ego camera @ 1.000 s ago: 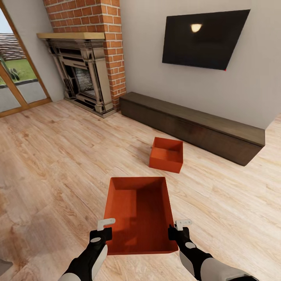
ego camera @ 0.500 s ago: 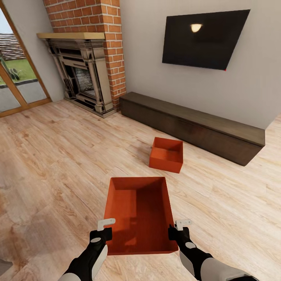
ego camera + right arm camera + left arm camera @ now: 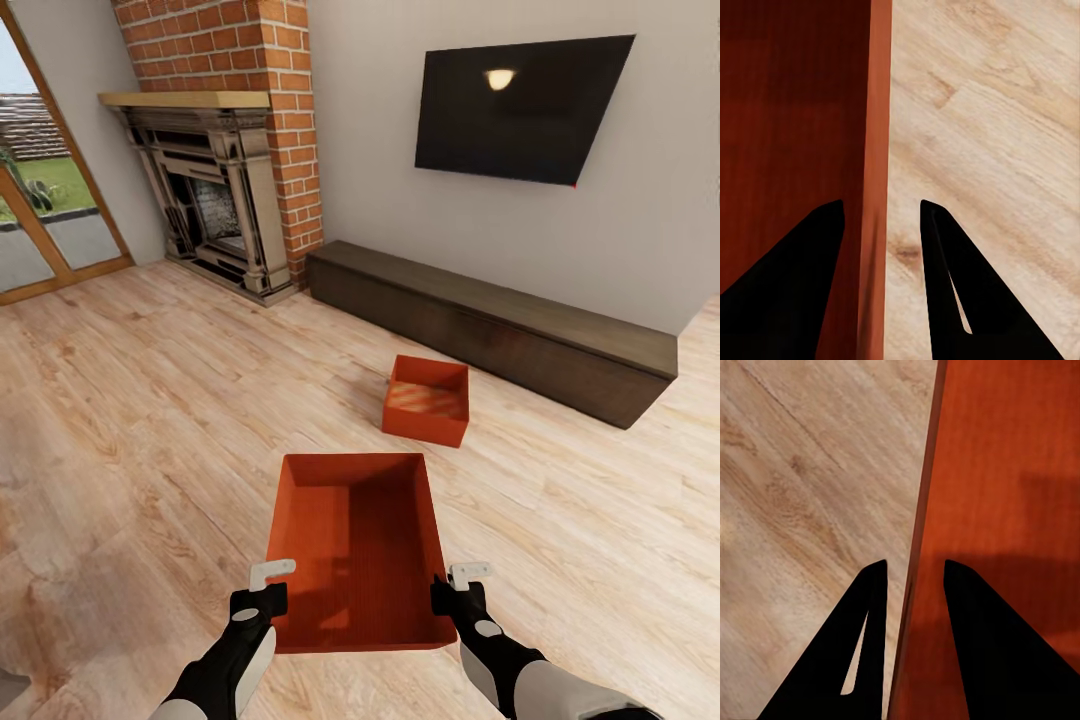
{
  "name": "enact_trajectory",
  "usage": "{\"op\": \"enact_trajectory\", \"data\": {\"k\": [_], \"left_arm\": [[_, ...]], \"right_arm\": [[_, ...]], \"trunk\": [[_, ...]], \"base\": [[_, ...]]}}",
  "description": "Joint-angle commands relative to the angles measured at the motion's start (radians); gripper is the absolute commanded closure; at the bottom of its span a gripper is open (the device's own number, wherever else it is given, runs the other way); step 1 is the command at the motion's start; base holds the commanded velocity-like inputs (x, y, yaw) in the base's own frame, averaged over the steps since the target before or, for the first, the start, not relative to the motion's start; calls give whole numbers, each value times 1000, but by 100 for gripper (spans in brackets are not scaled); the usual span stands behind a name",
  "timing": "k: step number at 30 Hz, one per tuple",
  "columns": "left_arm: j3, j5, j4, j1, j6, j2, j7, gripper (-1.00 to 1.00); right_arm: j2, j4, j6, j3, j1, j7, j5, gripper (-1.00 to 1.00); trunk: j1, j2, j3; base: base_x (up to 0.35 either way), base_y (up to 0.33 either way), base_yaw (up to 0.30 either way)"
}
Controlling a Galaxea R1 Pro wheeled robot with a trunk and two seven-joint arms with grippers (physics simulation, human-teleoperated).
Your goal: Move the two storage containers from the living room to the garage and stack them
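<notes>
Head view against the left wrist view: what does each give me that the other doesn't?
Head view alone: the second storage container on the wood floor near the dark low cabinet, the fireplace, the TV and the right gripper. Left wrist view alone: one finger on each side of the held container's wall. Both: the held storage container, the left gripper and plank floor.
</notes>
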Motion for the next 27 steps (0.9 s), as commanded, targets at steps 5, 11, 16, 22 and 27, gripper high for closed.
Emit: {"op": "enact_trajectory", "data": {"k": [5, 11, 16, 22, 27], "left_arm": [[9, 1, -7, -1, 6, 1, 7, 100], [9, 1, -7, -1, 6, 0, 7, 100], [9, 1, -7, -1, 6, 0, 7, 100], [8, 1, -7, -1, 6, 0, 7, 100], [8, 1, -7, -1, 6, 0, 7, 100]], "right_arm": [[-1, 2, -2, 5, 0, -4, -5, 100], [-1, 2, -2, 5, 0, -4, -5, 100], [-1, 2, -2, 5, 0, -4, -5, 100], [-1, 2, -2, 5, 0, -4, -5, 100], [-1, 2, -2, 5, 0, -4, -5, 100]], "trunk": [[0, 0, 7], [0, 0, 17], [0, 0, 25], [0, 0, 34], [0, 0, 42]], "base": [[0, 0, 0], [0, 0, 0], [0, 0, -2], [0, 0, -60], [0, 0, -92]]}}
